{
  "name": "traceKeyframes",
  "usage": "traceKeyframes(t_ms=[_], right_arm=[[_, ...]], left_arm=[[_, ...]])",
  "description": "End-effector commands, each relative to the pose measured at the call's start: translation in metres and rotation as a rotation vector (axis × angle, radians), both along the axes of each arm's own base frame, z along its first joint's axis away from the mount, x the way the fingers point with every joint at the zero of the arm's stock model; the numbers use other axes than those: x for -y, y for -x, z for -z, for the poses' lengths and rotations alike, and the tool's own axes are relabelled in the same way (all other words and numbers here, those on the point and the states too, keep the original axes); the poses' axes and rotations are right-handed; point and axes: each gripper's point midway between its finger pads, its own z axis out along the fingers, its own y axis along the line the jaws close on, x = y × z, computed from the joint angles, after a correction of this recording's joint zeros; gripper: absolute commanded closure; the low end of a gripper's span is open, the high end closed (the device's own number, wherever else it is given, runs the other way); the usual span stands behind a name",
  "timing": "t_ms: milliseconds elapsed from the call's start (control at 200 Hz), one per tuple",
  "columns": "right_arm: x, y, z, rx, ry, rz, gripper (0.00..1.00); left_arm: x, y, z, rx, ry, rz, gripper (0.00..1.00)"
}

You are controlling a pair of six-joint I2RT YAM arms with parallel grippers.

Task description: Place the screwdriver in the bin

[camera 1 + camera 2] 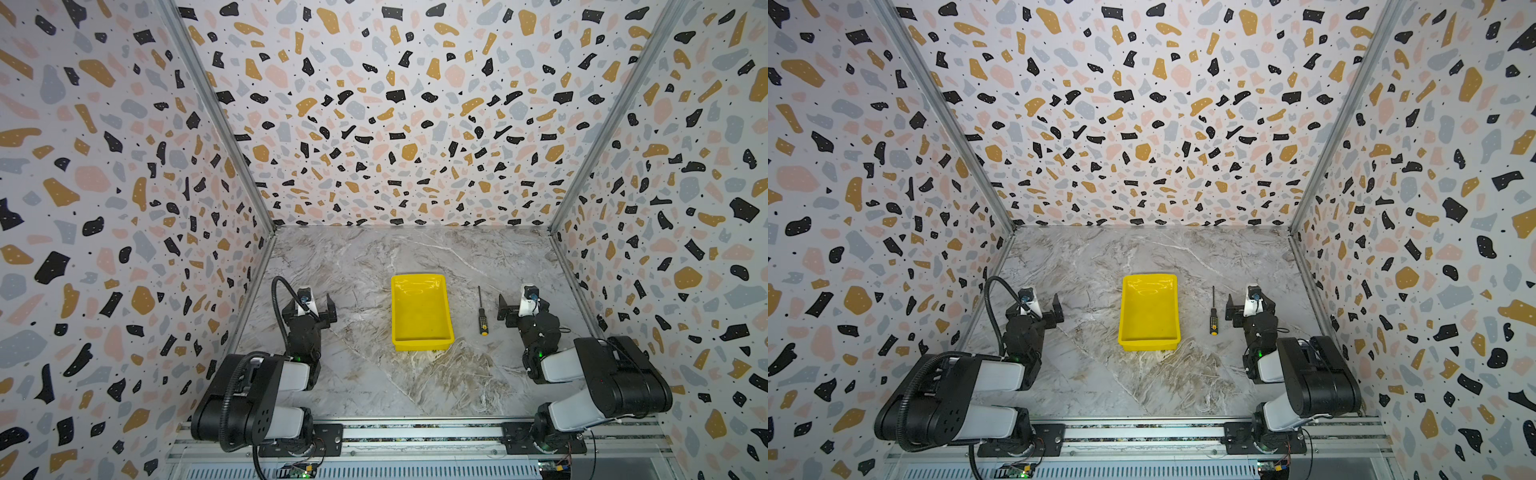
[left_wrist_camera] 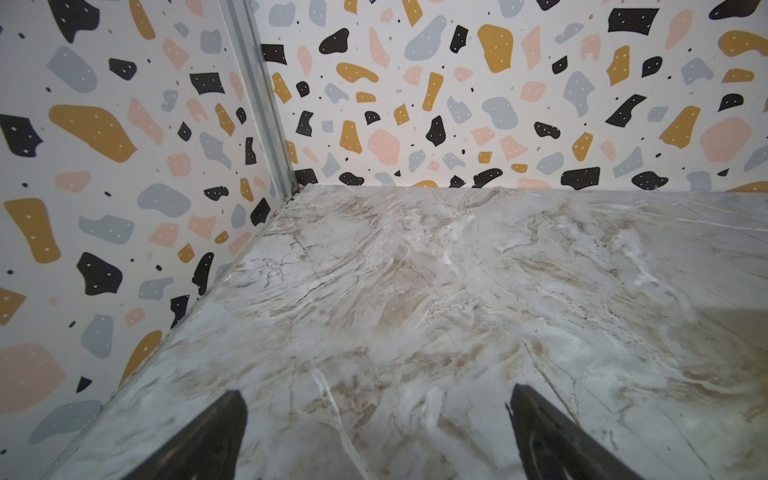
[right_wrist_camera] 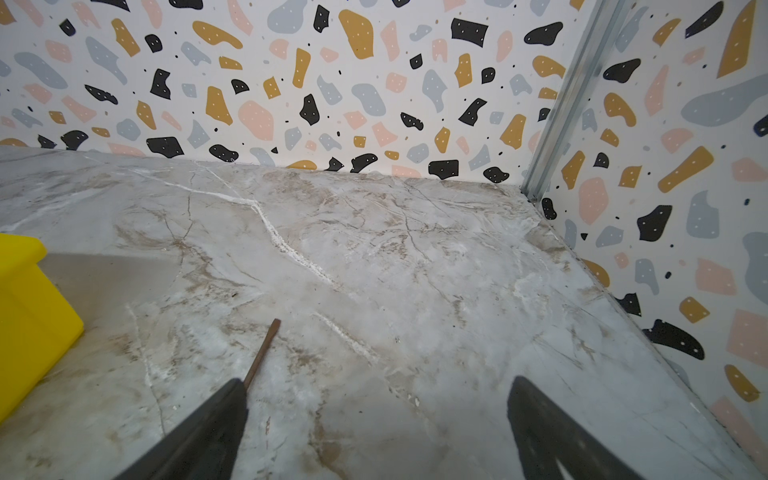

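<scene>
Marbled desk [image 1: 374, 374], walled in terrazzo print, carries the screwdriver [image 1: 482, 313] lying flat outside the bin [image 1: 422, 345], between it and the right gripper [image 3: 376, 384]. That gripper's jaws are spread wide, holding nothing. Its best move is probably to shift sideways, straddle the black handle [image 1: 483, 322] crosswise, then close. Well apart, the left gripper [image 2: 376, 392] gapes empty too.

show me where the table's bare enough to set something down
Bare: the table between the bin and the back wall; between the left hand and the bin; the near strip in front of the bin. Crowded: between the bin and the right hand, where the screwdriver lies.
</scene>
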Motion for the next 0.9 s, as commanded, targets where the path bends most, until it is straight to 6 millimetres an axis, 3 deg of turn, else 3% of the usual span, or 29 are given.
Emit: traceKeyframes(t_ms=[0,586,676,776,896], right_arm=[[-0.001,-0.005,-0.012,0.038,0.006,0.005,0.01],[-0.004,-0.001,-0.011,0.043,0.026,0.004,0.01],[-0.001,0.012,-0.030,0.134,0.035,0.055,0.01],[0.000,0.032,-0.052,0.192,0.054,0.131,0.01],[-0.020,0.025,-0.073,0.081,0.073,0.110,0.01]], left_arm=[[-0.002,-0.004,-0.014,0.050,0.009,-0.011,0.00],[-0.002,-0.005,-0.016,0.053,0.010,-0.013,0.00],[0.000,-0.011,-0.023,0.009,0.012,-0.011,0.00],[-0.020,-0.020,-0.035,-0.126,0.086,-0.165,0.00],[0.000,-0.018,-0.051,-0.193,0.195,-0.076,0.00]])
